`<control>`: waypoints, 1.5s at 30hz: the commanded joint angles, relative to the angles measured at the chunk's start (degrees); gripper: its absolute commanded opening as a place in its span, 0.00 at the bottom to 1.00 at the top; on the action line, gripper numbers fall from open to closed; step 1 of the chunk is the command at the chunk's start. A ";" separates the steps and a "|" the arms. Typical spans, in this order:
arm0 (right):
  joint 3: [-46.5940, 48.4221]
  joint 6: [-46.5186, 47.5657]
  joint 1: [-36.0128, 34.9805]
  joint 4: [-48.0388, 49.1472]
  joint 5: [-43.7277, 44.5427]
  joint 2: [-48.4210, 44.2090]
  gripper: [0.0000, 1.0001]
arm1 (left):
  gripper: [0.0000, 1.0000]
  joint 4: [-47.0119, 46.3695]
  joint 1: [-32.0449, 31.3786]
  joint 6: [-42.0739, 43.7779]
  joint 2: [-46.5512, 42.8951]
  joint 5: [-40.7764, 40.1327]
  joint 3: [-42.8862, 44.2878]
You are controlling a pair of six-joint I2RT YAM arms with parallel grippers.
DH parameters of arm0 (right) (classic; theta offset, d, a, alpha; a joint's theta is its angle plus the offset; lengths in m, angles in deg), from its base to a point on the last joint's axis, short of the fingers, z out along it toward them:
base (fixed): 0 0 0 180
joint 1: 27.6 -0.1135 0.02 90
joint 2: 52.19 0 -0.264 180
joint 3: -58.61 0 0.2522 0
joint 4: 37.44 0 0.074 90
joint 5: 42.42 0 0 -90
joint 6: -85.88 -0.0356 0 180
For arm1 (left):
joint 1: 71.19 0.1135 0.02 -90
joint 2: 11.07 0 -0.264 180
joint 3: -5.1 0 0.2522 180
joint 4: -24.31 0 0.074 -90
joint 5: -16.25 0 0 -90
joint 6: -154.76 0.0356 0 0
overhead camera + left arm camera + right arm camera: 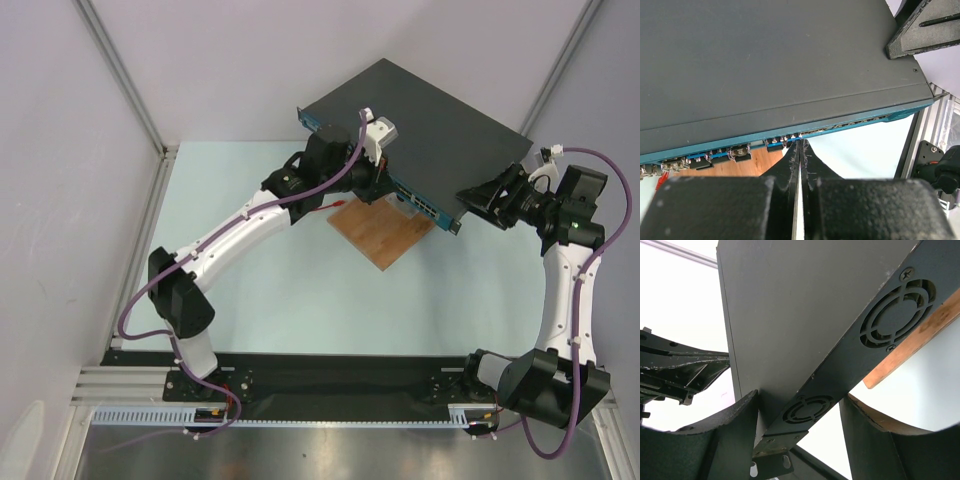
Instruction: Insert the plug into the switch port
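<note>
The switch [440,130] lies slantwise toward the far right corner of the table [300,300], its front held up well above a wooden board [375,235]. My left gripper [800,145] is clenched, fingers pressed flat together with their tips right at the row of ports on the blue front strip [905,111]; I cannot tell whether anything is pinched between them. My right gripper [799,397] is closed on the switch's end wall with the fan grilles [895,315], one finger against the top face, the other against the underside.
</note>
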 commanded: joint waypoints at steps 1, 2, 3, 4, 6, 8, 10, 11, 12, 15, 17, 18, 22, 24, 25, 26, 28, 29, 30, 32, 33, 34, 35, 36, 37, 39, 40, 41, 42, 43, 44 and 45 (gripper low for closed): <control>-2.11 4.60 -3.71 2.77 -2.51 1.42 0.00 | 0.05 -13.82 -0.18 0.15 4.02 -4.06 -0.81; -2.02 4.69 -3.71 2.77 -2.60 1.42 0.00 | 0.06 -13.73 -0.18 0.33 3.85 -3.71 -0.72; -1.85 4.78 -3.71 2.77 -2.60 1.42 0.00 | 0.09 -13.65 -0.18 0.68 3.68 -3.27 -0.81; -1.76 4.86 -3.71 2.77 -2.60 1.42 0.00 | 0.10 -13.21 -0.18 1.03 2.98 -3.01 -0.98; -1.58 4.95 -3.53 2.77 -2.43 1.42 0.00 | 0.12 -12.68 -0.01 2.26 0.96 -2.31 -1.94; -1.67 4.95 -3.27 3.03 -2.51 1.33 0.00 | 0.13 -11.80 0.25 2.70 -0.71 -2.13 -3.35; -1.40 5.22 -2.74 3.12 -2.69 1.16 0.00 | 0.15 -10.58 0.52 2.62 -3.61 -1.34 -4.40; -1.23 5.30 -2.65 3.21 -3.39 1.16 0.00 | 0.17 -10.31 0.87 2.62 -4.67 -1.07 -5.63; -0.97 5.65 -2.57 3.29 -3.91 1.16 0.00 | 0.20 -9.87 1.04 2.62 -6.68 -0.90 -6.16; -0.35 5.92 -2.48 3.82 -4.71 0.98 0.00 | 0.25 -6.89 1.92 3.06 -10.46 -0.81 -7.57; 0.00 5.83 -2.39 4.00 -5.23 0.89 0.14 | 0.29 -6.00 3.50 2.53 -12.05 -0.46 -8.36; 0.09 5.75 -2.39 4.00 -5.41 0.89 0.22 | 0.33 -5.04 4.29 2.18 -13.63 0.07 -8.54; 0.27 5.92 -1.95 3.04 -5.59 0.10 0.54 | 0.55 -1.61 8.24 -0.71 -16.36 1.91 -8.80; 0.70 6.71 -1.60 1.98 -5.15 -0.42 0.69 | 0.68 0.40 11.06 -1.77 -17.94 3.14 -9.42; 0.97 7.06 -1.34 1.45 -5.06 -0.60 0.73 | 0.70 0.85 12.02 -2.74 -18.56 3.58 -9.77; 1.75 7.76 -0.55 0.40 -5.06 -0.78 0.82 | 0.75 1.29 13.86 -3.09 -19.17 4.37 -10.73; 2.81 8.90 0.51 -1.53 -5.06 -1.30 0.87 | 0.89 2.87 16.41 -3.88 -21.02 4.73 -11.35; 3.77 10.13 1.90 -2.15 -5.41 -1.48 0.91 | 0.94 3.40 17.38 -4.06 -21.63 4.82 -11.79; 4.56 10.66 2.70 -2.85 -5.67 -1.66 0.93 | 1.00 4.62 18.35 -4.15 -22.51 4.82 -11.79; 5.62 11.72 4.19 -4.61 -6.64 -2.27 0.94 | 1.00 6.47 21.34 -4.33 -22.96 4.73 -10.83; 6.76 12.77 5.77 -5.05 -6.91 -2.45 0.96 | 1.00 8.66 22.48 -4.33 -22.96 4.90 -10.30; 7.29 13.38 6.39 -6.10 -6.99 -2.62 0.97 | 1.00 9.90 24.58 -3.98 -22.87 4.64 -9.78; 7.99 14.17 7.18 -6.63 -7.08 -2.97 0.99 | 1.00 11.13 25.30 -3.72 -22.78 3.68 -9.16; 8.78 16.10 8.41 -7.16 -7.00 -3.15 1.00 | 1.00 14.10 25.91 -3.36 -22.43 0.11 -8.90; 9.05 17.07 9.03 -8.38 -6.39 -3.41 1.00 | 1.00 15.52 27.14 -2.06 -22.26 -1.15 -8.81; 8.97 18.74 10.35 -9.27 -5.85 -4.12 1.00 | 1.00 19.38 28.55 -1.08 -21.91 -2.82 -9.33; 8.10 19.62 12.10 -9.53 -5.94 -4.29 1.00 | 1.00 20.45 30.12 -0.55 -21.82 -3.18 -9.51; 7.57 20.15 12.90 -9.71 -6.64 -4.82 1.00 | 1.00 21.15 30.92 -0.29 -22.25 -3.18 -10.90; 6.95 20.85 14.56 -9.80 -6.91 -5.17 1.00 | 1.00 21.94 31.63 0.67 -22.69 -3.18 -11.96; 5.90 23.65 15.36 -11.28 -6.91 -5.43 1.00 | 1.00 22.21 32.50 1.46 -23.22 -3.62 -14.32; 5.11 24.98 16.23 -12.08 -6.91 -6.13 1.00 | 1.00 22.82 32.69 2.26 -24.44 -4.58 -15.39; 4.49 26.99 17.03 -13.30 -6.73 -6.40 1.00 | 1.00 23.09 32.77 3.66 -25.32 -5.46 -16.79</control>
